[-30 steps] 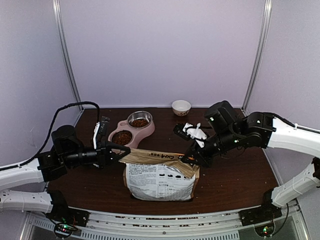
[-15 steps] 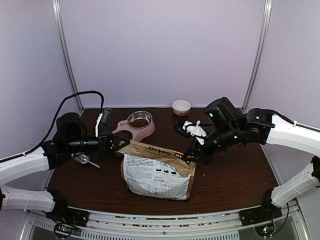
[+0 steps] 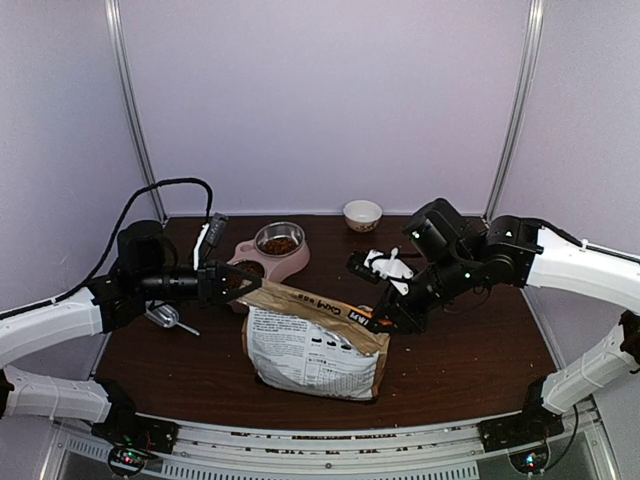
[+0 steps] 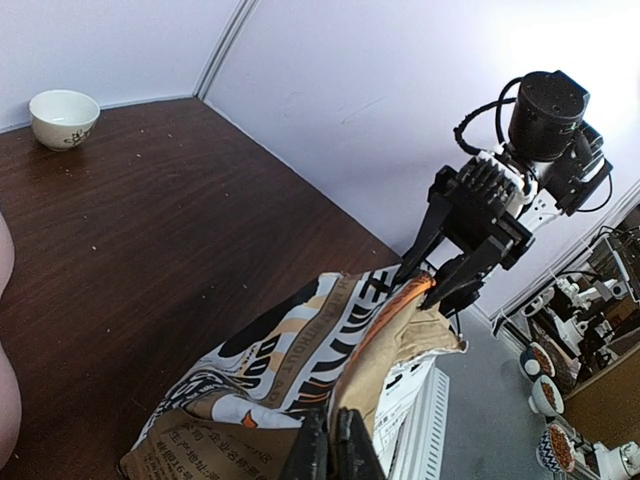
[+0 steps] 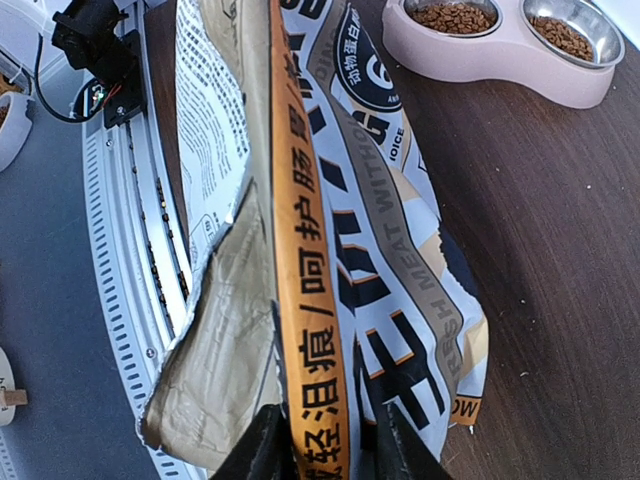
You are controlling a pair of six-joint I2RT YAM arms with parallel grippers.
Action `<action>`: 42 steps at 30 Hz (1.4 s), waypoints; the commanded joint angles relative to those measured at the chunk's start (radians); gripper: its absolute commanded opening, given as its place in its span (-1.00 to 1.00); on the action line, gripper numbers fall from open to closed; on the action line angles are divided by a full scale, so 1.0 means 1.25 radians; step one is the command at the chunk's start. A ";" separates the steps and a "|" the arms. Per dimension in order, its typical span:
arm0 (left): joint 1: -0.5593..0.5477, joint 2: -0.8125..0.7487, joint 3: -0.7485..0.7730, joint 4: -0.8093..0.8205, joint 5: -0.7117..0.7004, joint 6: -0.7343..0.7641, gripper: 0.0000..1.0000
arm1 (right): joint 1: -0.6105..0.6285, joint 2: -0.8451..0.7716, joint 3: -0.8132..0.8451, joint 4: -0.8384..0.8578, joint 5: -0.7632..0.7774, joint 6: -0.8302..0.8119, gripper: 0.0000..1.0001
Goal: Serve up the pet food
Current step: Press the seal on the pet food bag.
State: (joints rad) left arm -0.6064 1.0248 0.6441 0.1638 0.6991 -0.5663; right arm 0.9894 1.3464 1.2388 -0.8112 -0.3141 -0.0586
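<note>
Top external: fixed high behind the arm bases, facing forward and down over the whole table (image 3: 470, 360) to the back wall; far view, bag (image 3: 315, 350) mid-frame. Left wrist: very near the bag's folded top, sighting along it to the right gripper (image 4: 428, 285) and the small white bowl (image 4: 63, 117) in the far corner; right wrist: equally near, looking roughly the opposite way and downward along that edge toward the pink feeder (image 5: 500, 45), the dark unit at top left probably an arm base. Shared by all three: bag top and tabletop.
</note>
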 commanded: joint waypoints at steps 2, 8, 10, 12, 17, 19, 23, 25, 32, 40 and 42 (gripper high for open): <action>0.054 -0.022 0.033 0.135 -0.061 0.008 -1.00 | -0.015 0.018 -0.024 -0.195 0.056 -0.010 -0.28; 0.054 -0.023 0.031 0.133 -0.059 0.008 -1.00 | -0.015 0.017 -0.012 -0.190 0.043 -0.011 -0.17; 0.053 -0.024 0.031 0.131 -0.064 0.010 -1.00 | -0.014 0.016 -0.011 -0.192 0.048 -0.013 -0.32; 0.054 -0.028 0.031 0.127 -0.071 0.014 -1.00 | -0.015 0.012 -0.010 -0.196 0.062 -0.012 -0.61; 0.054 -0.041 0.034 0.095 -0.088 0.043 -1.00 | -0.014 -0.008 0.001 -0.211 0.077 -0.012 -1.00; 0.054 -0.047 0.032 0.087 -0.094 0.054 -1.00 | -0.015 -0.019 0.010 -0.220 0.074 -0.012 -1.00; 0.054 -0.064 0.015 0.093 -0.110 0.073 -1.00 | -0.015 -0.043 0.017 -0.228 0.035 -0.020 -1.00; 0.054 -0.069 0.003 0.104 -0.115 0.075 -1.00 | -0.017 -0.055 0.014 -0.227 0.011 -0.026 -1.00; 0.054 -0.046 0.031 0.098 -0.016 0.076 -0.69 | -0.017 -0.097 0.007 -0.165 -0.082 -0.019 -0.44; 0.053 -0.066 0.191 -0.161 -0.085 0.160 0.52 | -0.017 -0.173 0.032 -0.008 -0.116 0.060 0.64; 0.052 -0.075 0.214 -0.182 -0.110 0.149 0.58 | -0.019 -0.192 0.039 0.033 -0.093 0.086 0.71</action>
State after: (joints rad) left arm -0.5430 0.9646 0.8471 0.0338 0.6373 -0.4149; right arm 0.9745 1.1454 1.2572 -0.8791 -0.4408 -0.0193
